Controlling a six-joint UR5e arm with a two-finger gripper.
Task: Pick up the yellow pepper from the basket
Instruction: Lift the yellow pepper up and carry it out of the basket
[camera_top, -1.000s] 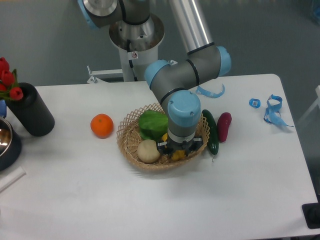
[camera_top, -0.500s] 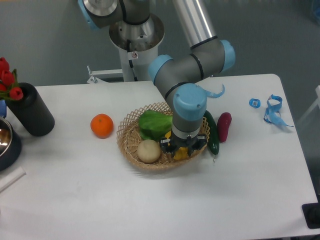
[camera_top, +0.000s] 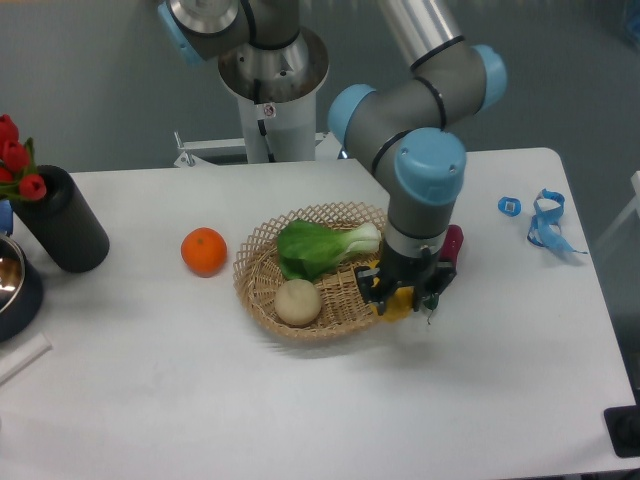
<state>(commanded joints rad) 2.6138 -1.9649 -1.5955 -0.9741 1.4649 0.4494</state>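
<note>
My gripper (camera_top: 402, 298) is shut on the yellow pepper (camera_top: 398, 303), of which only a small bright yellow patch shows between the dark fingers. It hangs just above and outside the right rim of the tan woven basket (camera_top: 262, 290). The wrist hides most of the pepper from above. In the basket lie a leafy green vegetable (camera_top: 315, 247) and a pale beige round ball (camera_top: 298, 301).
An orange (camera_top: 204, 250) lies left of the basket. A dark red vegetable (camera_top: 452, 243) lies behind the wrist at the right. A black cylinder (camera_top: 60, 220) with red tulips and a dark bowl (camera_top: 12, 283) stand at the left edge. Blue strap pieces (camera_top: 545, 218) lie far right.
The gripper has risen and moved right, carrying the yellow pepper out of the basket past its right rim. The green vegetable, hidden in part before, now shows fully.
</note>
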